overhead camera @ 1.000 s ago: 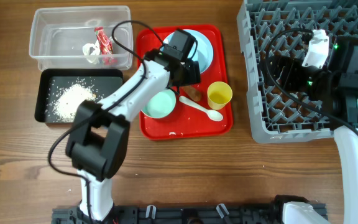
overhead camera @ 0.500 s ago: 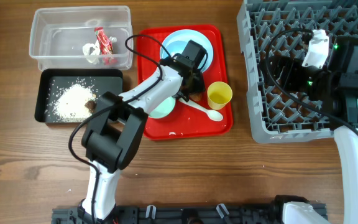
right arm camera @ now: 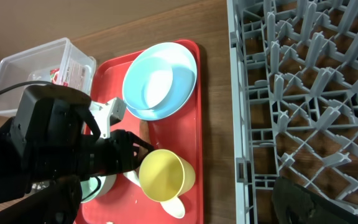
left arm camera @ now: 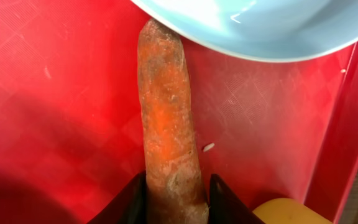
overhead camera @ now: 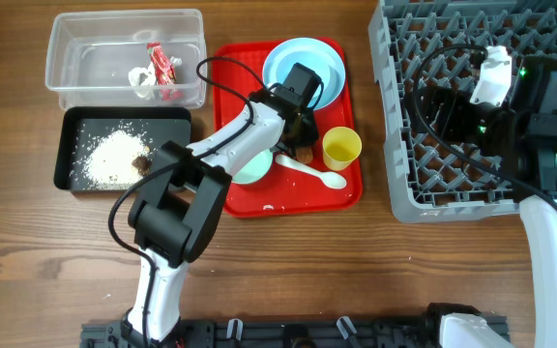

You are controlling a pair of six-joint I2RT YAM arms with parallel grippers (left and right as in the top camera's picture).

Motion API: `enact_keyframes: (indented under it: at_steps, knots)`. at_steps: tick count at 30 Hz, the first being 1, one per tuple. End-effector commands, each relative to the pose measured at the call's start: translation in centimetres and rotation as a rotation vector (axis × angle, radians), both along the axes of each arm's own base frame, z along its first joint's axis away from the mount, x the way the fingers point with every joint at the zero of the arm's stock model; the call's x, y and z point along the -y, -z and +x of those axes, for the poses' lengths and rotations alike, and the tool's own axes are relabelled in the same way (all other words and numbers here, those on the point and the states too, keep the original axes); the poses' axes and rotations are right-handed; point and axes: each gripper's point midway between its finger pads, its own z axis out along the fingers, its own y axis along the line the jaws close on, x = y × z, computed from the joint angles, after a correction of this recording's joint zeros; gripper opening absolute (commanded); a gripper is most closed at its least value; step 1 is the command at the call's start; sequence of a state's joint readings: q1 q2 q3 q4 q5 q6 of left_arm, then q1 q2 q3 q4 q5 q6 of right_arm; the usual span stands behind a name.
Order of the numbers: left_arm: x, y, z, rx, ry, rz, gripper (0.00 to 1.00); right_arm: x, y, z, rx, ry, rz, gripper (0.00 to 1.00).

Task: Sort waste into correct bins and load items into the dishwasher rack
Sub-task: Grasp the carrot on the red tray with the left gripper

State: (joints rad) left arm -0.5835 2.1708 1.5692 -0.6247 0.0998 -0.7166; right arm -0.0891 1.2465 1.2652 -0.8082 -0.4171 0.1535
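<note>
The step in hand is sorting waste: the left arm's fingers (left arm camera: 225,204) are pinching the near end of the orange-brown sausage-like piece (left arm camera: 169,124), one finger pressed against each side. That piece lies flat on the flat red serving tray (overhead camera: 288,198), near the tray's middle, with its far tip tucked under the rim of the light blue round plate (overhead camera: 303,70).

The next move, as I judge it, is to lift the piece straight up. That slips the tip free of the plate without dragging it. The piece then goes to a bin off the tray's left side, most likely the shallow black rectangular tray (overhead camera: 66,145), where the food scraps lie.

- **Black tray:** beside the red tray's left edge, holding loose white rice (overhead camera: 112,155) and a small dark brown lump (overhead camera: 142,164).
- **Clear plastic rectangular tub (overhead camera: 66,95):** off the red tray's far left corner, holding a red-and-white wrapper (overhead camera: 162,68) and crumpled white tissue (overhead camera: 142,80).
- **Large grey plastic dishwasher rack (overhead camera: 453,198):** on the counter to the red tray's right, with no dishes visible in it.
- **Red tray:** also carries a mint-green bowl (overhead camera: 249,169), a small yellow cup (overhead camera: 341,147) and a white spoon (overhead camera: 312,171).

The right arm hangs over the rack, and its fingers stand wide open
</note>
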Motion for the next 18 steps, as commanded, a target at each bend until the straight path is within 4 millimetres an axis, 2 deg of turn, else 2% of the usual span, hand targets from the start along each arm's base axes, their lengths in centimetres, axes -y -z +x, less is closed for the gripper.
enact_keyframes:
  at_steps: [1, 6, 11, 15, 18]
  knots:
    - [0.7, -4.8, 0.8, 0.080, 0.002, -0.074, 0.31, 0.1, -0.2, 0.3, 0.002, 0.011, -0.014, 1.00]
    - [-0.4, -10.8, 1.6, 0.179, -0.018, -0.131, 0.31, 0.1, -0.2, 0.3, 0.003, 0.011, -0.013, 1.00]
    - [-3.4, -15.8, 1.7, 0.247, -0.072, -0.148, 0.31, 0.1, -0.2, 0.3, 0.004, 0.011, -0.014, 1.00]
    - [-7.2, -17.4, 1.9, 0.268, -0.128, -0.102, 0.31, 0.1, -0.3, 0.4, 0.007, 0.011, -0.014, 1.00]
    - [-11.4, -16.9, 2.3, 0.232, -0.218, -0.045, 0.29, 0.2, -0.3, 0.4, 0.007, 0.013, -0.016, 1.00]
